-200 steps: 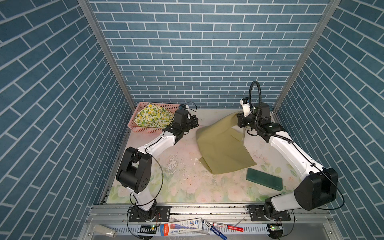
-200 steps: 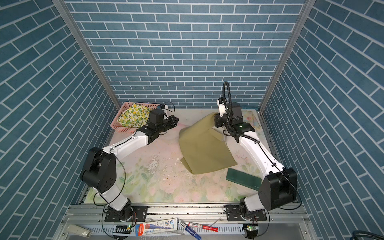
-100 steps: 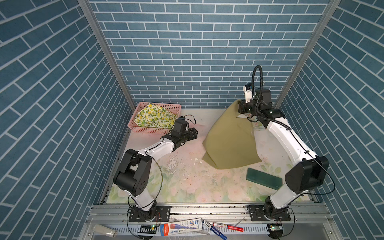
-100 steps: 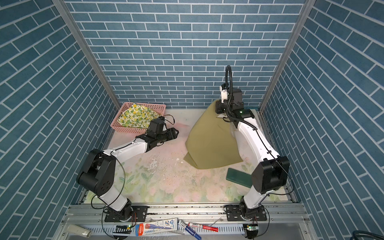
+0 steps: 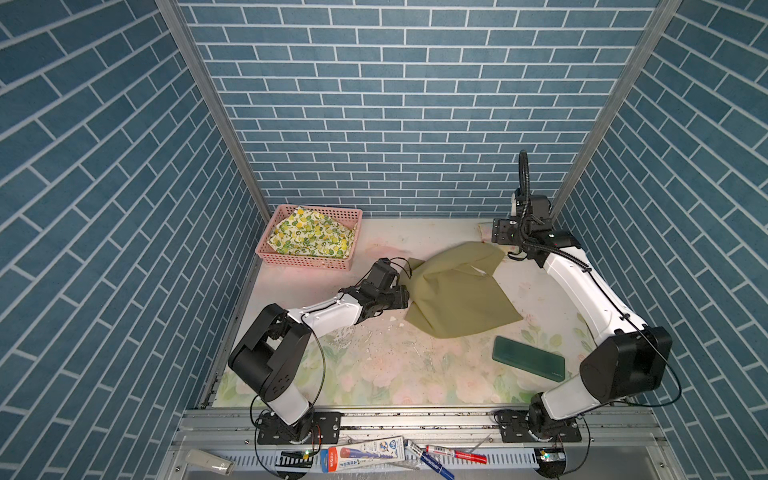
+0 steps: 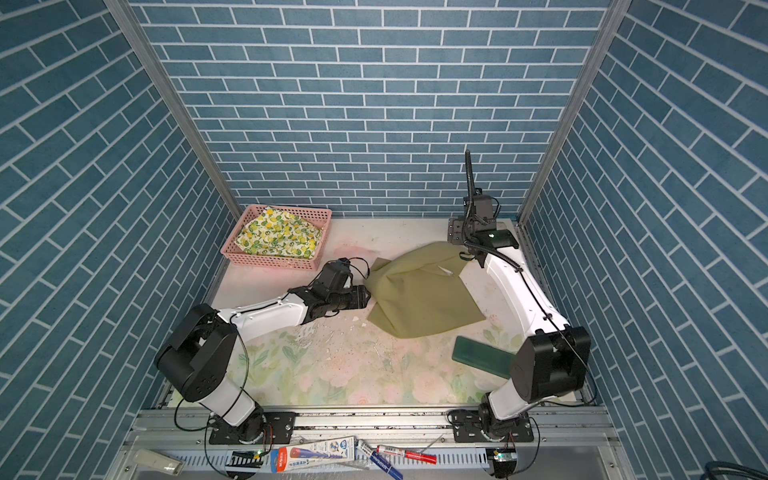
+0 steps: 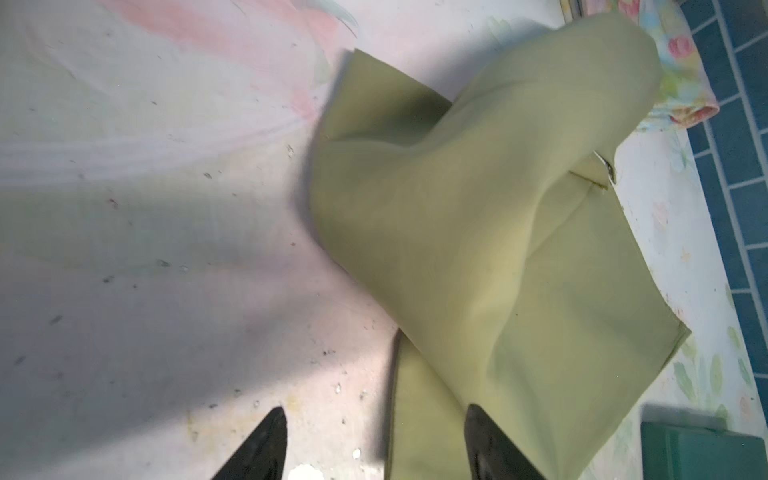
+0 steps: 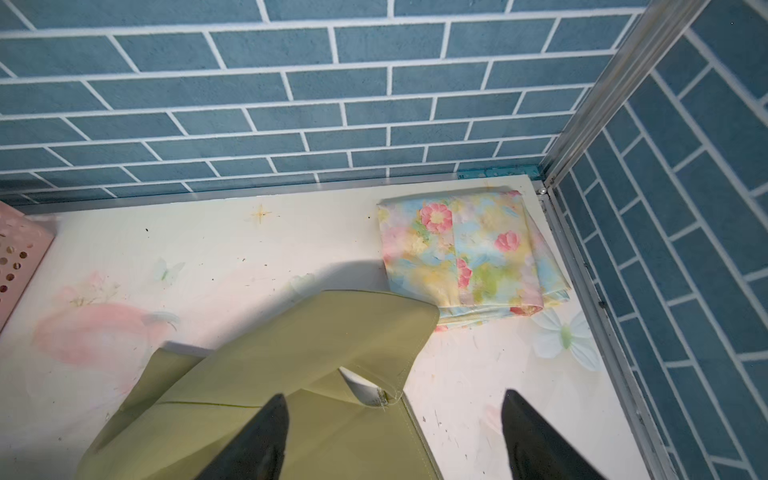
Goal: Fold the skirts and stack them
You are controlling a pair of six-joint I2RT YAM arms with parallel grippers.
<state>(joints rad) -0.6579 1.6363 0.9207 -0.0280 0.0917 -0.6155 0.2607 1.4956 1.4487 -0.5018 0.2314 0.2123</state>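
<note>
Pink basket [image 5: 307, 262]: hard plastic full of little holes, shaped like a box. It sits in the far left corner of the table [image 5: 374, 374].
Lemon skirt [image 5: 311, 237]: soft white cloth with yellow lemons and green leaves. It lies bunched up inside the basket. I cannot tell which way it points.
Left claw [image 7: 374, 417]: low by the table, at the left edge of the green skirt. Its two black tips are wide apart and hold nothing. One tip is over bare table and one is over green cloth. I cannot tell if it touches the cloth.
Green skirt [image 5: 457, 297]: plain olive cloth, thin and smooth. It is in the middle of the table, between the two claws. It is half folded and puffy, not flat. The top flap runs from the left claw to a pointed tip at the far right. The wide part spreads toward the near right. A small white tag [image 8: 365, 388] sticks out near the tip.
Right claw [image 8: 395, 399]: above the far right end of the green skirt. Its tips are wide apart and hold nothing.
Flower skirt [image 8: 461, 253]: soft cloth with yellow, blue and pink flowers. It is folded into a neat flat pad in the far right corner, just beside the green tip.
Dark green block [image 5: 528, 358]: flat, long and hard-looking. It lies at the near right, apart from the green skirt. Its long side runs left to right, a bit slanted.
</note>
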